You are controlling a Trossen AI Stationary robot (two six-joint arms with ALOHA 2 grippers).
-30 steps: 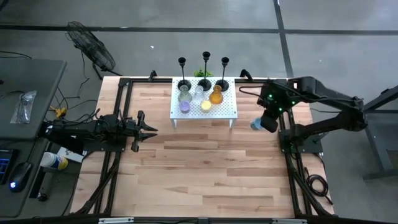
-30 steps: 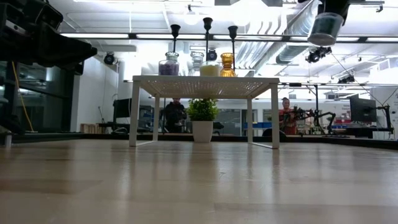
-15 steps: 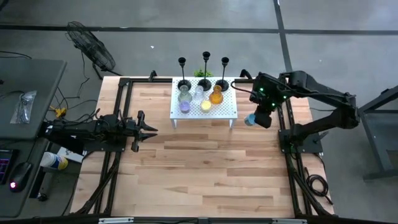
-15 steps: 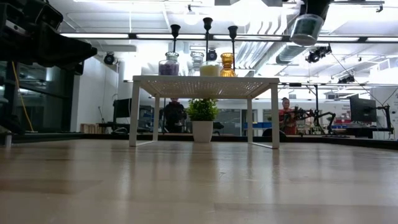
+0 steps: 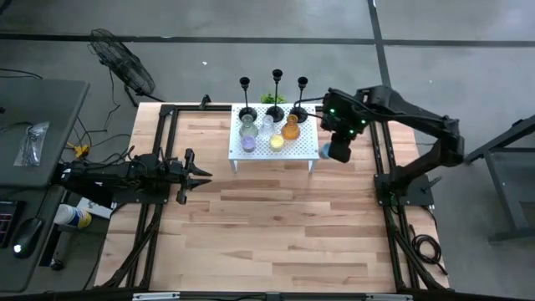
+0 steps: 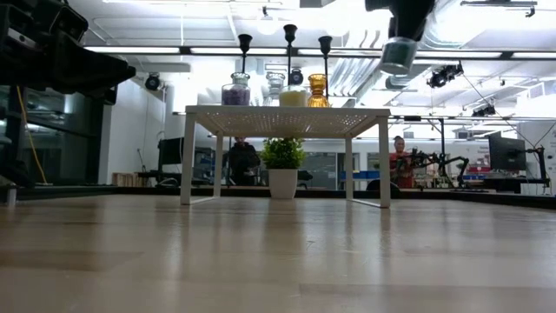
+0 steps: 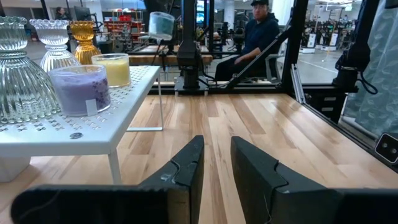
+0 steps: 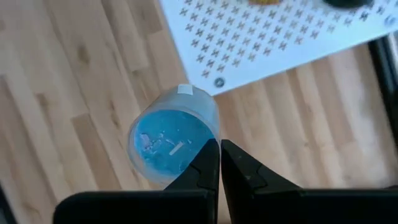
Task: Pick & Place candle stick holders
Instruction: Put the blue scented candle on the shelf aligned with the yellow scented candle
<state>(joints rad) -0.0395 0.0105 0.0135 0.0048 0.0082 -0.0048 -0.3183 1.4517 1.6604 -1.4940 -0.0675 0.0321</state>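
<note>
A white perforated stand (image 5: 308, 149) sits at the table's far middle. On it stand three black candlesticks (image 5: 274, 113) by their round bases, with a clear ribbed cup (image 7: 18, 81), a purple cup (image 5: 248, 144), a yellow cup (image 5: 276, 142) and an orange holder (image 5: 290, 129). My right gripper (image 5: 337, 151) is shut on a blue glass cup (image 8: 168, 140), in the air just off the stand's right edge; the cup also shows in the low view (image 6: 398, 54). My left gripper (image 5: 203, 171) is open and empty at the table's left. My right gripper pinches the blue cup's rim (image 8: 208, 138) between its two fingers, one finger over the cup's inside and one outside. The fingers come from above, pointing down. The cup hangs below them, upright, mouth up, clear of the table and above the stand's top.
A potted green plant (image 6: 282, 167) stands behind the stand at the table's far edge. Black frame rails (image 5: 164, 134) run along the table's left and right sides. Bare wood (image 5: 276, 226) lies in front of the stand. People sit in the room beyond (image 7: 258, 31).
My right gripper has carried the blue cup toward the table's left and far edge, from beside the right rail to the stand's right edge. The cup has stayed upright and clear of the table.
</note>
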